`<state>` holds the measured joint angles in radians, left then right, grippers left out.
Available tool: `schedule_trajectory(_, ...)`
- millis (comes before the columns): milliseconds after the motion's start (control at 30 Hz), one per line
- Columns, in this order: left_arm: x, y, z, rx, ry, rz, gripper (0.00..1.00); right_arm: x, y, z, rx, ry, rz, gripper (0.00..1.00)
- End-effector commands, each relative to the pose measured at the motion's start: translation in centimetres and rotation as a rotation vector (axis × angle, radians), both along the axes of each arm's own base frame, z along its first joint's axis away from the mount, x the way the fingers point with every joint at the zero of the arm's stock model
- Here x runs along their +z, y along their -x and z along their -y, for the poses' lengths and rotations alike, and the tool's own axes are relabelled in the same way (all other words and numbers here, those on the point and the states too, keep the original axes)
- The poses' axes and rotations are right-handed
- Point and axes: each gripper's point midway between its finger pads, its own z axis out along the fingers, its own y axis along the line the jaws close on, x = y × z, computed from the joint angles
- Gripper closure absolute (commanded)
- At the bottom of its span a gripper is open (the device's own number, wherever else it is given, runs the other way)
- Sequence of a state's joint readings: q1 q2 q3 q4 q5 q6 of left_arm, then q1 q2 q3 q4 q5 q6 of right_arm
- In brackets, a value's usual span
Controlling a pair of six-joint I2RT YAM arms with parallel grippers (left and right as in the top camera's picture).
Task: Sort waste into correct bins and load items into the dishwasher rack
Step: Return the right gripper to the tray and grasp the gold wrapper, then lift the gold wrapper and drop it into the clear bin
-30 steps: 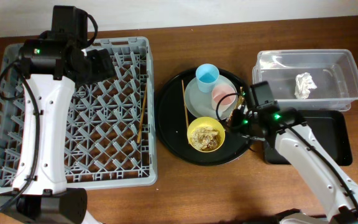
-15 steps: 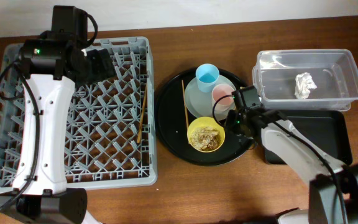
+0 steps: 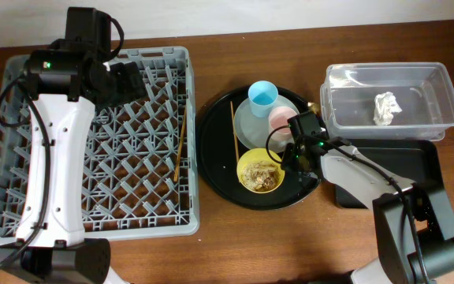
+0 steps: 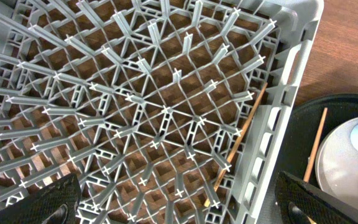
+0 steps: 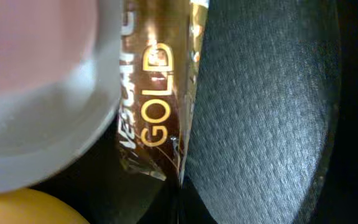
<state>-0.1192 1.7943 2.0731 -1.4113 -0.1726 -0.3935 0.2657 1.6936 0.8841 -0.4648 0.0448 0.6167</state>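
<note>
My right gripper (image 3: 296, 154) is low on the round black tray, in front of the pink cup (image 3: 280, 120) and just right of the yellow bowl (image 3: 261, 171) holding food scraps. In the right wrist view its jaws (image 5: 179, 205) are shut on the lower edge of the brown-and-gold wrapper (image 5: 157, 106), which stands against the grey plate (image 5: 55, 137). My left gripper (image 3: 128, 79) is open and empty above the grey rack (image 3: 22, 197). One chopstick (image 3: 179, 154) lies in the rack, and another (image 3: 234, 134) lies on the round tray. The blue cup (image 3: 263, 95) stands on the plate.
The clear tub (image 3: 440, 95) at the back right holds the white napkin (image 3: 385, 107). The shallow black tray (image 3: 424, 170) lies in front of it. The round black tray (image 3: 215, 158) sits between the rack and the bins.
My right gripper has moved down to the round tray, in front of the pink cup and just right of the yellow bowl. The left arm has not moved.
</note>
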Motion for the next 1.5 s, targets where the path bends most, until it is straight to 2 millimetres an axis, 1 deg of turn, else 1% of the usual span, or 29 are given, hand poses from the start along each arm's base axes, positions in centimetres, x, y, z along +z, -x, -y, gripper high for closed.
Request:
schedule_trajectory(0,-0.1,-0.1,-0.1,0.014,0.001,-0.002,0.01,1.1,0.6,0.2,-0.002,0.017,-0.008,0.96)
schedule_trajectory(33,-0.1,-0.1,-0.1,0.014,0.001,-0.002,0.01,1.9,0.6,0.3,-0.003,0.021,-0.005,0.96)
schedule_trajectory(133,-0.1,-0.1,-0.1,0.014,0.001,-0.002,0.01,5.6,0.6,0.3,0.000,0.010,0.046,0.96)
schedule_trajectory(167,-0.1,-0.1,-0.1,0.014,0.001,-0.002,0.01,7.2,0.6,0.3,0.003,0.002,0.082,0.96)
schedule_trajectory(267,-0.1,-0.1,0.0,0.013,0.001,-0.002,0.01,10.5,0.7,0.3,0.008,-0.021,0.172,0.96)
schedule_trajectory(367,-0.1,-0.1,0.0,0.013,0.001,-0.002,0.01,12.4,1.2,0.6,0.014,-0.022,0.225,0.96)
schedule_trajectory(433,-0.1,-0.1,-0.1,0.013,0.001,-0.002,0.01,13.5,0.9,1.6,-0.012,0.019,0.275,0.96)
schedule_trajectory(500,-0.1,-0.1,-0.1,0.014,0.001,-0.002,0.01,15.1,-0.4,3.5,-0.089,0.072,0.363,0.96)
schedule_trajectory(567,-0.1,-0.1,-0.1,0.014,0.001,-0.002,0.01,16.0,-1.9,5.3,-0.156,0.084,0.425,0.96)
schedule_trajectory(600,-0.1,-0.1,0.0,0.013,0.001,-0.002,0.01,16.5,-2.6,6.6,-0.199,0.084,0.456,0.96)
schedule_trajectory(667,-0.1,-0.1,0.0,0.013,0.001,-0.002,0.01,17.2,-3.8,9.0,-0.275,0.086,0.504,0.96)
schedule_trajectory(733,-0.1,-0.1,-0.1,0.014,0.001,-0.002,0.01,17.9,-4.4,11.4,-0.341,0.090,0.543,0.96)
schedule_trajectory(767,-0.1,-0.1,0.0,0.013,0.001,-0.002,0.01,18.2,-4.6,12.6,-0.375,0.096,0.560,0.96)
schedule_trajectory(867,-0.1,-0.1,-0.1,0.014,0.001,-0.002,0.01,18.3,-5.0,15.4,-0.447,0.114,0.582,0.96)
schedule_trajectory(933,-0.1,-0.1,-0.1,0.014,0.001,-0.002,0.01,17.8,-5.6,16.4,-0.469,0.120,0.583,0.96)
schedule_trajectory(1000,-0.1,-0.1,-0.1,0.014,0.001,-0.002,0.01,16.9,-6.4,16.8,-0.477,0.122,0.580,0.96)
schedule_trajectory(1100,-0.1,-0.1,0.0,0.013,0.001,-0.002,0.01,15.2,-7.7,16.5,-0.463,0.102,0.563,0.96)
schedule_trajectory(1167,-0.1,-0.1,-0.1,0.014,0.001,-0.002,0.01,14.5,-8.2,16.4,-0.459,0.096,0.558,0.95)
schedule_trajectory(1200,-0.1,-0.1,-0.1,0.014,0.001,-0.002,0.01,14.5,-8.3,16.5,-0.460,0.096,0.563,0.78)
schedule_trajectory(1267,-0.1,-0.1,-0.1,0.013,0.001,-0.002,0.01,14.9,-8.7,16.5,-0.460,0.094,0.582,0.33)
schedule_trajectory(1300,-0.1,-0.1,0.0,0.013,0.001,-0.002,0.01,15.2,-8.9,16.6,-0.460,0.092,0.598,0.14)
schedule_trajectory(1367,-0.1,-0.1,-0.1,0.014,0.001,-0.002,0.01,15.3,-9.0,16.6,-0.460,0.091,0.604,0.10)
schedule_trajectory(1433,-0.1,-0.1,-0.1,0.013,0.001,-0.002,0.01,15.8,-9.0,16.1,-0.413,0.092,0.612,0.10)
schedule_trajectory(1467,-0.1,-0.1,-0.1,0.014,0.001,-0.002,0.01,16.4,-9.0,15.7,-0.368,0.090,0.618,0.10)
